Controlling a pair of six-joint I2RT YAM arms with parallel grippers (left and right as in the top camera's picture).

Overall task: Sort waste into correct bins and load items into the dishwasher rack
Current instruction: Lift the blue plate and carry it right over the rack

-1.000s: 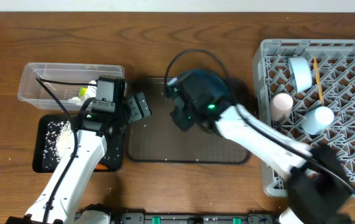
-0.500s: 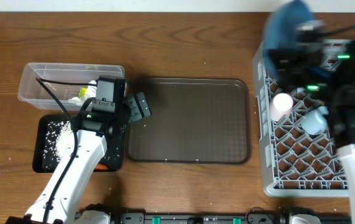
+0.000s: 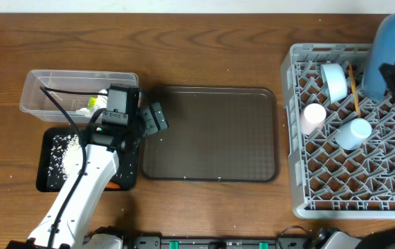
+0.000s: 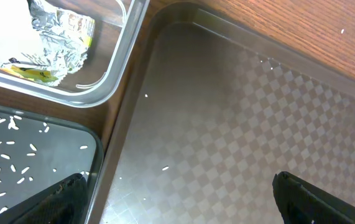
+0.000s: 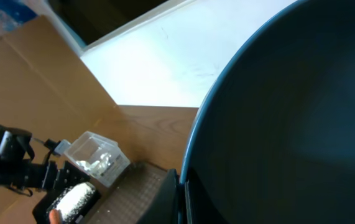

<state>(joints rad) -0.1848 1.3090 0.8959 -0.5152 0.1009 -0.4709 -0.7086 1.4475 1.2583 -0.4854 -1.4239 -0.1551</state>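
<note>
Because it is pinched by its rim and turned on edge, the blue plate [image 3: 384, 48] is presented as a narrow upright blade over the far right part of the dishwasher rack [image 3: 292, 138]. This attitude is judged to suit slotting between the pegs rather than lying flat across the lattice. Whether its lower edge is already touching the rack cannot be told from overhead. The right pincer [image 3: 392, 76] is pressed tight on the plate's edge, and in the right wrist view the plate's dark curved face fills the right part of the frame. Within the rack, a pale blue cup [image 3: 334, 81] is seen lying on its side, with the chopsticks [image 3: 353, 90] just beside it, a pink cup [image 3: 313, 117] nearer the left wall, and another pale vessel [image 3: 353, 133] between them and the middle. The loading is therefore judged to be nearly complete. Further out, the brown tray [image 3: 211, 131] is left bare except for a few stray grains. At the left, the snack wrapper [image 3: 93, 104] is held in the clear tub [image 3: 45, 77] and rice grains [image 3: 62, 149] are scattered in the black tray [image 3: 45, 183], so that dry packaging and food scraps are kept apart. The left pincer [image 3: 154, 119] is spread wide and grips nothing. It is poised over the left rim of the brown tray, beside the two bins, where it is kept well apart from the plate's path.
</note>
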